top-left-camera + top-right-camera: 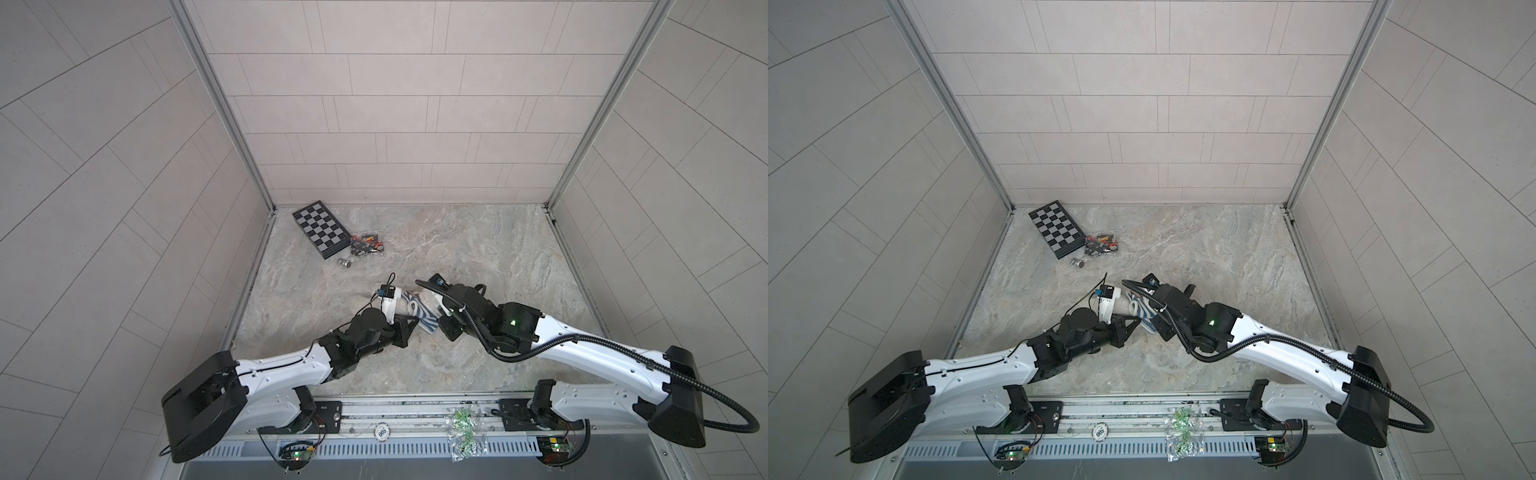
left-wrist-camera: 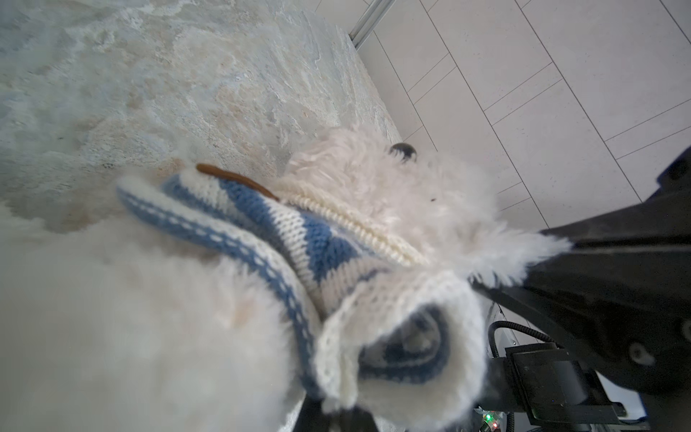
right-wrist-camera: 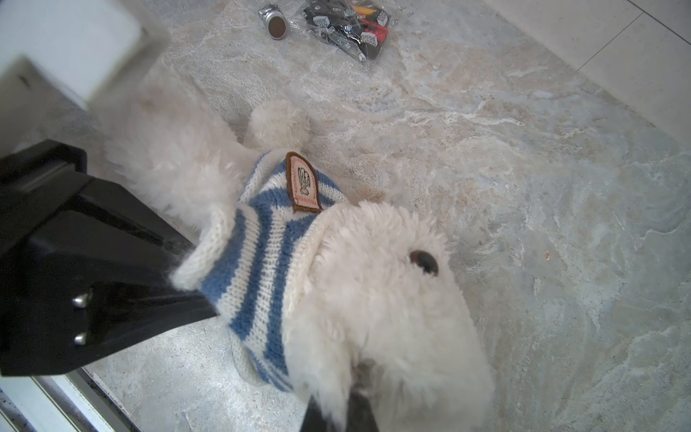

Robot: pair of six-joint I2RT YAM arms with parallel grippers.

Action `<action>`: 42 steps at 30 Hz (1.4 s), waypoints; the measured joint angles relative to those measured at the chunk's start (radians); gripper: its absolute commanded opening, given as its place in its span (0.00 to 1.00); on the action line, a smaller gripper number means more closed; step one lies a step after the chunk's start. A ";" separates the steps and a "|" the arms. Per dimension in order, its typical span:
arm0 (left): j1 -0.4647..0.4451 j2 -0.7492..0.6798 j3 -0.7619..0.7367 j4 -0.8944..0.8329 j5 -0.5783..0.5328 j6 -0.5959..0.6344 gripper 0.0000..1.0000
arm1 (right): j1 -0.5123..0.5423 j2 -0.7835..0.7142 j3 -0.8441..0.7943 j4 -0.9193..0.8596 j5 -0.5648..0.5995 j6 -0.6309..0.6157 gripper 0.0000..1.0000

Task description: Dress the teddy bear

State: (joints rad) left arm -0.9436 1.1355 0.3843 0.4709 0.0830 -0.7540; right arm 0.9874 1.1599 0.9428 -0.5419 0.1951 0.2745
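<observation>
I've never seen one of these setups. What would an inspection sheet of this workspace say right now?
Surface: marbled stone-look tabletop.
Job's things: teddy bear lying down; blue-and-white striped shirt bunched just below its head, body uncovered.
Clutter: chessboard, bag of small pieces and small metal cylinder far left; poker chip and bag of green bits on the front rail.
Grippers: left gripper shut on the shirt's edge; right gripper shut on the bear's head fur.
Cables: black corrugated hose along the right arm; thin wire by the left wrist camera.
Surroundings: tiled walls, metal corner posts.
</observation>
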 measured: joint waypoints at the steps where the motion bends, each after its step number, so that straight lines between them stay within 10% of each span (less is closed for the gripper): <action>1: 0.000 -0.011 -0.001 -0.005 -0.006 0.000 0.07 | 0.000 -0.003 -0.002 0.000 0.000 0.000 0.00; 22: 0.073 -0.366 -0.016 -0.344 -0.182 0.138 0.04 | -0.008 -0.090 -0.023 0.017 0.010 -0.004 0.00; 42: 0.090 -0.264 -0.016 -0.212 0.052 0.190 0.39 | -0.009 -0.092 -0.084 0.102 -0.099 -0.037 0.00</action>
State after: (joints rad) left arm -0.8532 0.8711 0.3679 0.2584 0.1349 -0.5636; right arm 0.9787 1.0676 0.8585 -0.4400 0.0963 0.2375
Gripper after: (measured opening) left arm 0.398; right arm 0.050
